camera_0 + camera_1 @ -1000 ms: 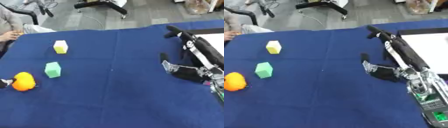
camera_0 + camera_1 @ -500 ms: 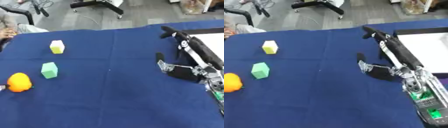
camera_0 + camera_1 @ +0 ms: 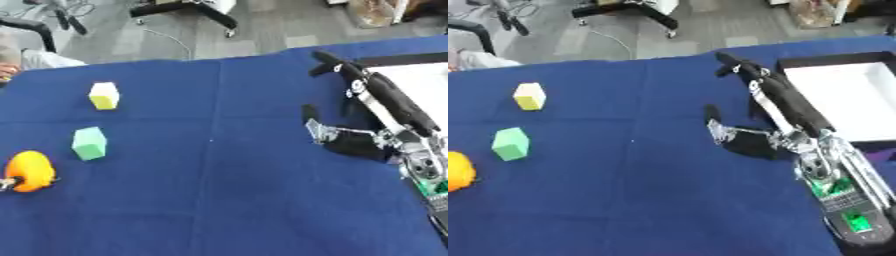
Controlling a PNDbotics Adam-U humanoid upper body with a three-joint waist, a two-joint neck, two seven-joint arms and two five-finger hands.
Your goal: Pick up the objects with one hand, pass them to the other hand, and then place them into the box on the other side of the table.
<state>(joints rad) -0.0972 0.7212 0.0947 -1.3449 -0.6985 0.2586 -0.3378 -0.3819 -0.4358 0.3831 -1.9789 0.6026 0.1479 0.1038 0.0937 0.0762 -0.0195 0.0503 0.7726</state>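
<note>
Right robot hand (image 3: 776, 102) spread and empty, well apart from green block (image 3: 89, 143) at far left.

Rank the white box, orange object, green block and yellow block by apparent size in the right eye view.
1. White box, largest by far.
2. Green block.
3. Yellow block, slightly smaller, though farther away.
Orange object: cut off by the edge, unrankable.

The blue-clothed table (image 3: 219, 200) carries a yellow block (image 3: 103, 95), green block (image 3: 89, 143) and orange object (image 3: 30, 171) at left, and a white box (image 3: 846, 100) at right.
</note>
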